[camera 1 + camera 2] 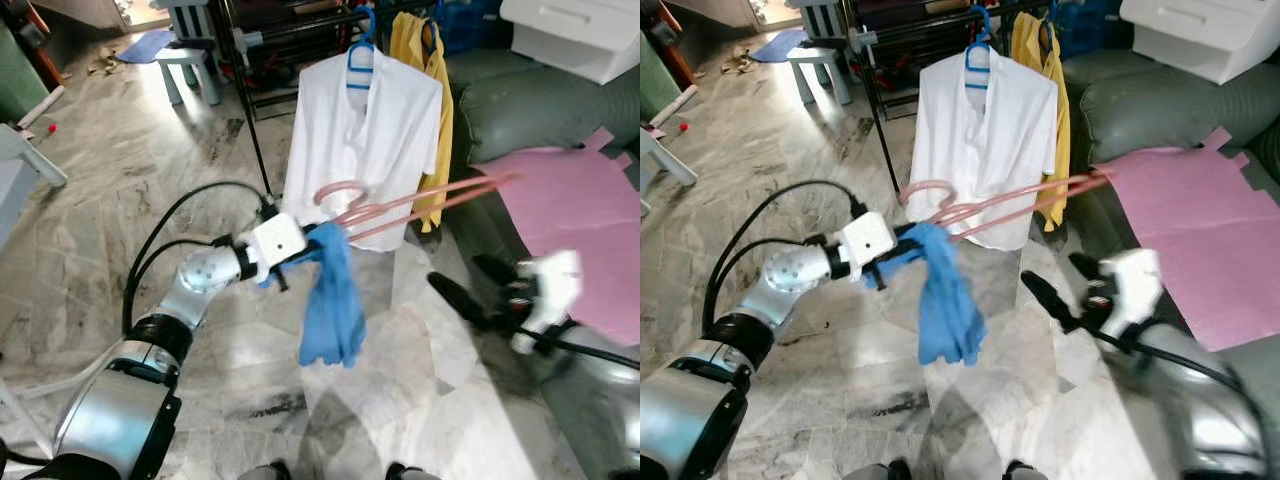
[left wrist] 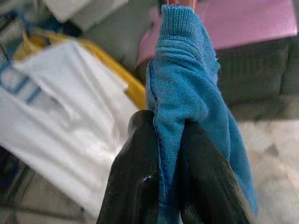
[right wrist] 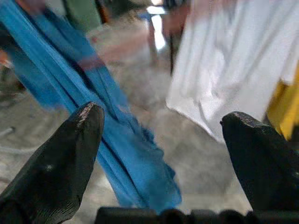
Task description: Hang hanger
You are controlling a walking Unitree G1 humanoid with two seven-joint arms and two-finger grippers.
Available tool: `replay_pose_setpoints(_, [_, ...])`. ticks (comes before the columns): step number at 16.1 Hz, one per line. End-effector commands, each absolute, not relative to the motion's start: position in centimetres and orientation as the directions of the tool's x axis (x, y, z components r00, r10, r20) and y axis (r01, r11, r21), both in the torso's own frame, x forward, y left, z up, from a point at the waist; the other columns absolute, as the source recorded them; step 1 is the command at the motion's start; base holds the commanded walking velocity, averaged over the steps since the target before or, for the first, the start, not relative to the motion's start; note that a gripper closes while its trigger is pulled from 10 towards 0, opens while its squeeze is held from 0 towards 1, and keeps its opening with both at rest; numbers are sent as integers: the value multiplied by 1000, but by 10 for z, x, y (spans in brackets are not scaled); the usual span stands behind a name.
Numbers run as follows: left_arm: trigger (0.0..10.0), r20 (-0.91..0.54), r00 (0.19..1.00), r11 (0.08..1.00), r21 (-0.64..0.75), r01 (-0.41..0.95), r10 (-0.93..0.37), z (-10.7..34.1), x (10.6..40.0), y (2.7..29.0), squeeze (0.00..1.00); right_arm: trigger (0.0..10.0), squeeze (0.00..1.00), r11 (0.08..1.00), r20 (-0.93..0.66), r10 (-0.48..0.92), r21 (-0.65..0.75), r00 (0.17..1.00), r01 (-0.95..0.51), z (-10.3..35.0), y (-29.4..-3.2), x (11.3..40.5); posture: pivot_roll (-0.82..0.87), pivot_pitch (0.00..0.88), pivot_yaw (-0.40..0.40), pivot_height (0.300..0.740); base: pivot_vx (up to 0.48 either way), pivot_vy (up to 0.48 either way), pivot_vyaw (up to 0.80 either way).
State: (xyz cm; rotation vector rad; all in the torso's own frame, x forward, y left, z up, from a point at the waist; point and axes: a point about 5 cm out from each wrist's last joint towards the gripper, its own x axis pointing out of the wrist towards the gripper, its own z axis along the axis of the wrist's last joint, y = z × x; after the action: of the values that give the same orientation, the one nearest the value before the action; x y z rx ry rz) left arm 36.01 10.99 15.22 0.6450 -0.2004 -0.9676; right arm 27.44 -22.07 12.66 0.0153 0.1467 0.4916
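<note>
Pink hanger (image 1: 420,205) with blue garment (image 1: 333,300) in left gripper (image 2: 170,140).

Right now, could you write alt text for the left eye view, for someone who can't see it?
The robot's left gripper grips a blue garment that dangles over a marble floor, beside a pink hanger. Behind it, a white shirt hangs on a blue hanger. The right gripper, fingers apart, moves near a pink cloth.
</note>
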Motion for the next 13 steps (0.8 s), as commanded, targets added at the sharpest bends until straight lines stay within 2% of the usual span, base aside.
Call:
replay_pose_setpoints(1, [0,-69,533,382,620,685,-843,167,360,108,0,10000,1000,893,-165,449,65,878,-445,115,-208,279,-94,147,135,740,0,0,0])
replay_pose_setpoints(4, [0,-40,467,337,638,692,-883,178,357,101,0,10000,1000,890,-160,456,107,876,-444,110,-182,286,-73,143,147,740,0,0,0])
replay_pose_setpoints(5, [0,-33,415,295,652,699,-909,184,353,98,0,10000,1000,910,-147,414,98,898,-403,110,-177,295,-67,144,152,740,0,0,0])
replay_pose_setpoints(8, [0,-42,343,225,680,698,-938,187,346,94,0,10000,1000,947,-147,319,67,936,-313,108,-183,307,-70,145,157,740,0,0,0])
replay_pose_setpoints(13, [0,-35,232,142,700,700,-972,189,332,79,0,10000,1000,961,-123,275,47,954,-271,111,-191,312,-68,148,157,740,0,0,0])
